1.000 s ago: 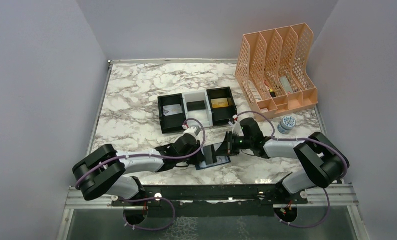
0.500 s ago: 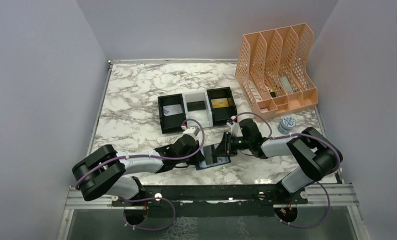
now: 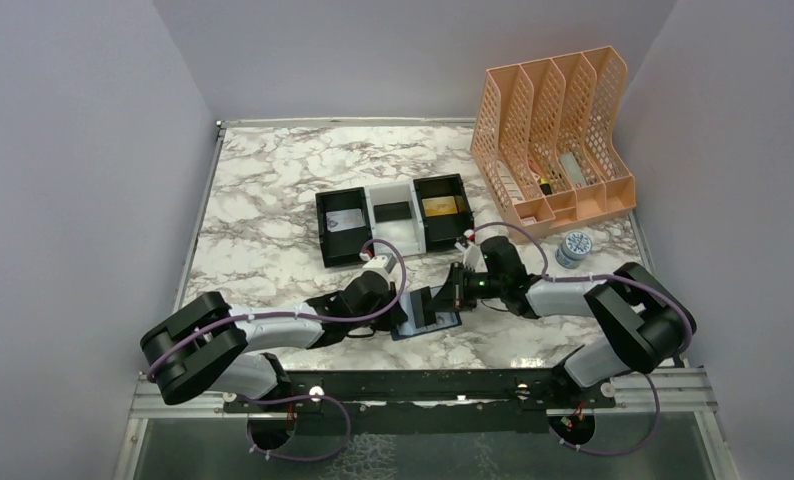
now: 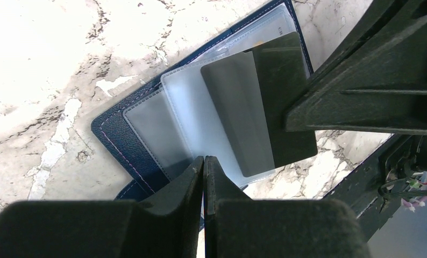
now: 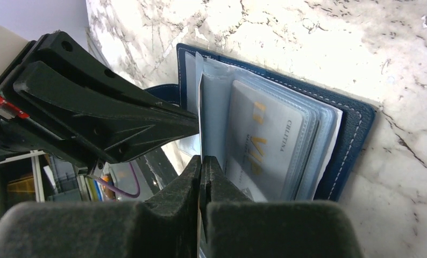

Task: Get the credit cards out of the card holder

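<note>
The card holder point(image 3: 439, 320) lies open near the front edge, navy cover point(image 4: 114, 134) down, clear pockets fanned up point(image 5: 356, 118). My left gripper point(image 3: 403, 310) is shut on the near edge of a pocket leaf point(image 4: 204, 161). From the opposite side, my right gripper point(image 3: 455, 292) is shut on a thin sheet seen edge-on point(image 5: 200, 161). The left wrist view shows it as a dark card point(image 4: 286, 97), half out of a clear pocket and tilted up. A silver-grey card point(image 5: 265, 142) with gold lettering sits inside a pocket.
A black-and-white tray point(image 3: 321, 228) behind the arms holds a silver card point(image 3: 345, 222), a dark card point(image 3: 393, 210) and a gold card point(image 3: 445, 206). A peach file rack point(image 3: 558, 130) stands back right, and a small round tin point(image 3: 573, 246) sits before it.
Both grippers stay at the card holder, barely shifted. The dark card now stands tilted up a little more between them.
</note>
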`<state>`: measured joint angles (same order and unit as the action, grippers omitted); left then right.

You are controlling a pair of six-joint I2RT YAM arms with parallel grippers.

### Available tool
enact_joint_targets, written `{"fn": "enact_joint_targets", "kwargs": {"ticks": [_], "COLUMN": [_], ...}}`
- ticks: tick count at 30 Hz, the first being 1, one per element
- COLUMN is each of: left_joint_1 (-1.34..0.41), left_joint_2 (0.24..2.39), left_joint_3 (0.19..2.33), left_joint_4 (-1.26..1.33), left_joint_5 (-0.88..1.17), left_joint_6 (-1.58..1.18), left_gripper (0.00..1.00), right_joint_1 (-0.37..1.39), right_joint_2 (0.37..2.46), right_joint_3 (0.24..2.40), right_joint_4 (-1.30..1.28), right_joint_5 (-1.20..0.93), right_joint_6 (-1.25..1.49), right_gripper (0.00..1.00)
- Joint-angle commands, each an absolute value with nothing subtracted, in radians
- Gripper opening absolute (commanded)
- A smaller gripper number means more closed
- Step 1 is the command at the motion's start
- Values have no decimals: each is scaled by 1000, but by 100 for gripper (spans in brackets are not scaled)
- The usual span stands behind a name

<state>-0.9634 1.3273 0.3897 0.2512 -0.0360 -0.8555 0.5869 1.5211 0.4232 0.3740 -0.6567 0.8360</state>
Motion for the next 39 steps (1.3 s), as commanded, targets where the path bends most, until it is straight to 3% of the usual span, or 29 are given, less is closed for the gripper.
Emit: {"fn": "enact_joint_targets", "kwargs": {"ticks": [1, 14, 19, 26, 31, 35, 39], "left_joint_1": [-962, -963, -963, -963, -964, -962, -963], "left_joint_2": [1333, 1340, 1335, 1341, 1324, 1309, 1311], "left_joint_3": [355, 375, 373, 371, 364, 358, 356], "left_joint_4": [159, 159, 159, 161, 157, 152, 151], "left_joint_5": [-74, -71, -69, -69, -75, -82, -81], "left_joint_6": [-841, -826, -825, -828, -834, -834, -834], "left_gripper": [9, 9, 9, 8, 8, 8, 8], "right_joint_1": [580, 580, 581, 581, 579, 580, 580], "right_joint_2": [1463, 1572, 1633, 1624, 1567, 1541, 1540], "right_joint_3": [408, 398, 401, 399, 398, 393, 381], "right_joint_4": [305, 512, 571, 546, 456, 435, 469], "right_joint_5": [-593, -668, -680, -666, -614, -622, -646], "right_joint_6": [798, 866, 885, 876, 846, 839, 857], "right_gripper": [1, 25, 23, 7, 6, 12, 4]}}
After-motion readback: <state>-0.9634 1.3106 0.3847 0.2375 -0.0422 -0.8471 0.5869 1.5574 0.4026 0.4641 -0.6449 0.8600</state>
